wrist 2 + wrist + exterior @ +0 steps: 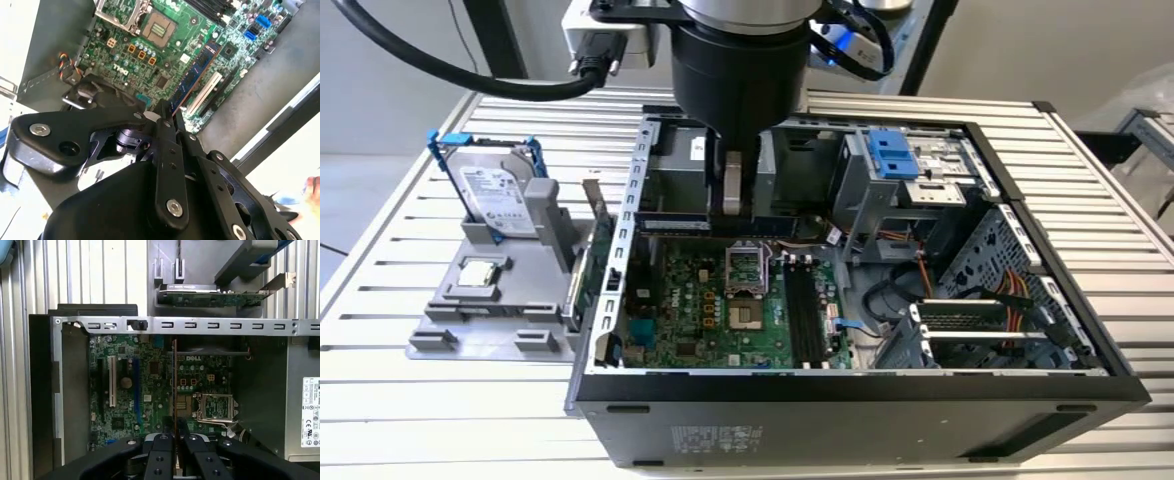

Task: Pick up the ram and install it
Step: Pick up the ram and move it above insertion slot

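Slatted aluminium table (400, 420) carries everything, with one open black computer case (854, 395) lying on its side as the biggest thing on it. One dark robot arm (734, 70) comes down over the case, about midway between its near and far walls. Bolted flat inside the case is one green motherboard (694, 320).

Just outside the case, on the exterior view's left, sits one grey fixture (454, 320). It holds one hard drive (494, 195) standing upright in a blue frame, one green expansion card (594, 265) on edge right beside the case wall, and one small square processor chip (480, 271) lying flat.

Printed labels show on the hard drive, on the case's near outer wall (720, 440) and, in the first wrist view, on a grey box (311, 412) inside the case; their text is too small to tell.

The gripper (176, 439) has its two black fingers pressed together on the ram (174, 370), pinching it near its middle. The ram hangs on edge above the motherboard, about midway between the case's near and far walls and crosswise to the long black slots (803, 310). It passes beside the one empty processor socket (744, 275). One white slot (112, 382) and one blue slot (136, 395) lie on the ram's other side.
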